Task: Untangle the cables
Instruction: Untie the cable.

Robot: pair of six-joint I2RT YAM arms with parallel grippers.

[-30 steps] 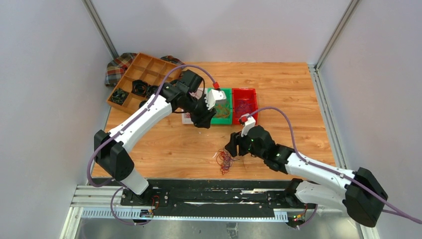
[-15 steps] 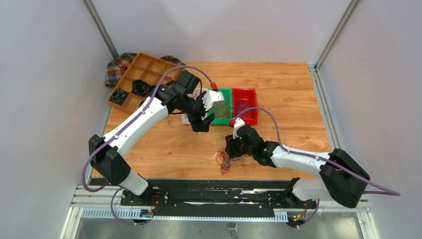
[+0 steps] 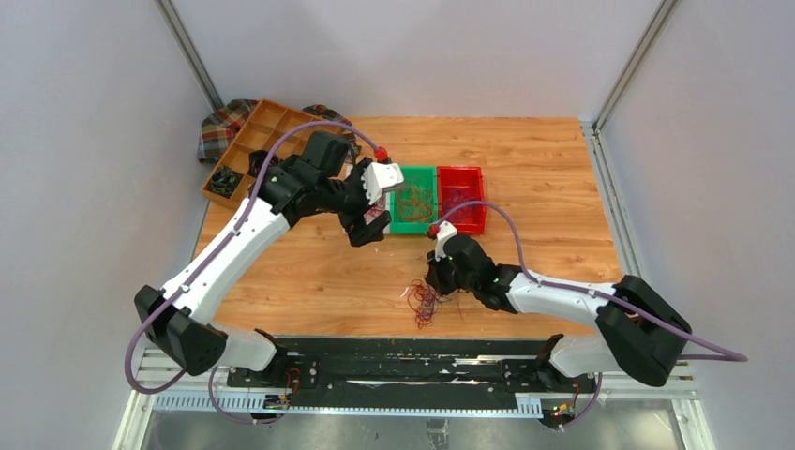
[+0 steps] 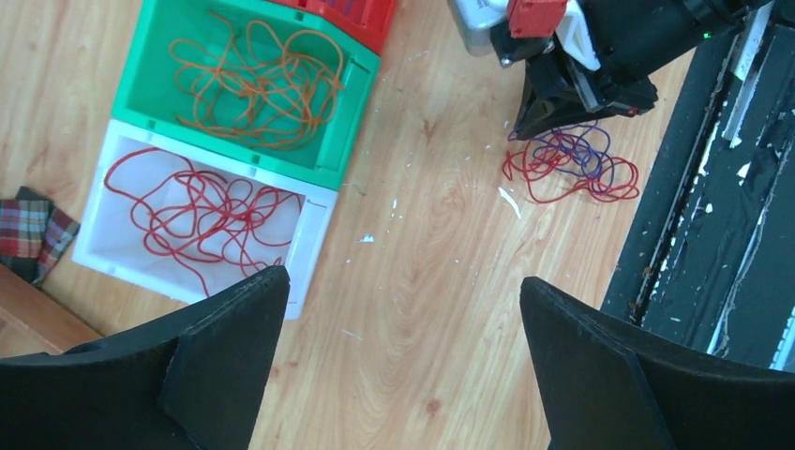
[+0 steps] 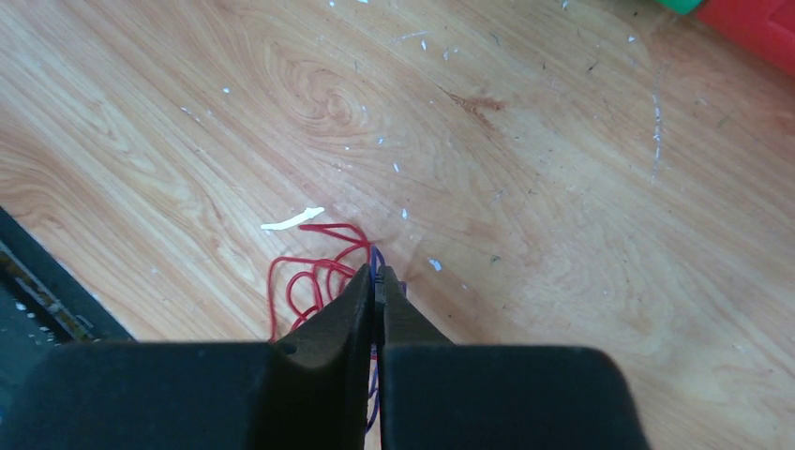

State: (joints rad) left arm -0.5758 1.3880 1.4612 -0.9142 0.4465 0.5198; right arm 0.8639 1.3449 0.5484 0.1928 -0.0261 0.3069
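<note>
A small clump of red and purple cables (image 3: 423,303) lies on the wooden table near its front edge, also seen as the clump (image 4: 567,169). My right gripper (image 3: 434,281) is down on the clump's upper edge. In the right wrist view its fingers (image 5: 361,300) are shut on a purple cable (image 5: 376,255), with red loops (image 5: 300,281) beside them. My left gripper (image 4: 403,277) hangs open and empty over bare wood next to the white bin (image 4: 314,225), which holds red cables (image 4: 187,211). The green bin (image 4: 352,103) holds orange cables (image 4: 253,80).
A red bin (image 3: 479,223) stands right of the green bin (image 3: 398,225). A wooden divided tray (image 3: 246,141) with black coiled bundles and a plaid cloth (image 3: 220,127) sit at the back left. A black rail (image 3: 403,366) runs along the near edge.
The left gripper has opened wide and risen a little. The right gripper has moved down to the clump and shut on it.
</note>
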